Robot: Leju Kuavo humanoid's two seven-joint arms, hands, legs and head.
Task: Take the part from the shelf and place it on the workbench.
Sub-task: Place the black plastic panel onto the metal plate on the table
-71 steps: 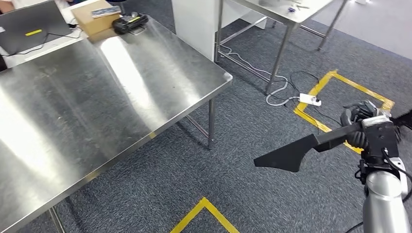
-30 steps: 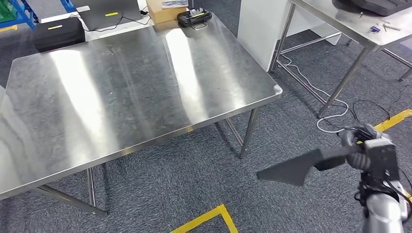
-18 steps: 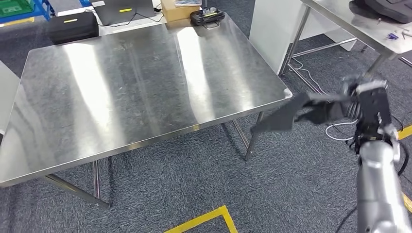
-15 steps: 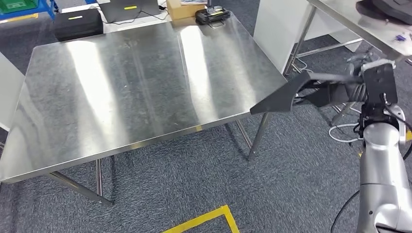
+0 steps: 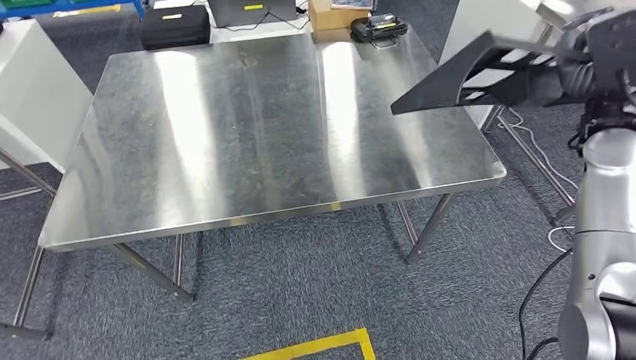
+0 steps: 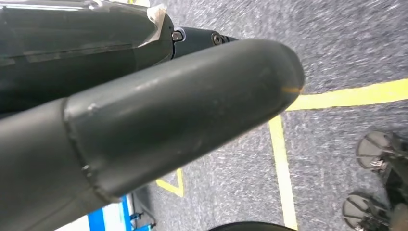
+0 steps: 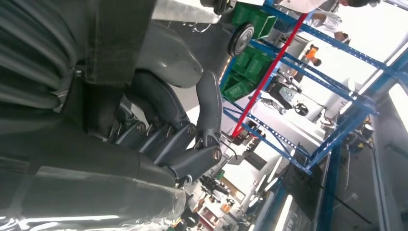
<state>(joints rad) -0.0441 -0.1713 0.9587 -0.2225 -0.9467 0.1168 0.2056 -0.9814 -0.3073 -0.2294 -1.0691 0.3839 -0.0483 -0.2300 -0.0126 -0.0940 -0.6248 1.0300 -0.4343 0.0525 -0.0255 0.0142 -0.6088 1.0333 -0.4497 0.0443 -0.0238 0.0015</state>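
Note:
The part [image 5: 457, 75] is a long black open frame with crossbars and a pointed end. My right hand [image 5: 592, 64] holds it at its rear, high at the right of the head view. The pointed end reaches out over the far right part of the steel workbench [image 5: 225, 150], clear above the top. In the right wrist view the dark fingers [image 7: 192, 130] curl around the part's dark frame [image 7: 120, 29]. My left hand [image 6: 144, 130] hangs over the carpet, thumb straight, with nothing in it.
At the bench's far edge lie a cardboard box [image 5: 337, 13], a black device [image 5: 379, 28], a black case [image 5: 176, 26] and a laptop [image 5: 247, 9]. A white cabinet [image 5: 37, 90] stands left. Cables [image 5: 536, 150] lie on the floor right; yellow tape [image 5: 322, 346] marks the carpet in front.
The camera has swung, so the bench now sits centred. My right arm has lifted the part from low beside the bench to above its far right area.

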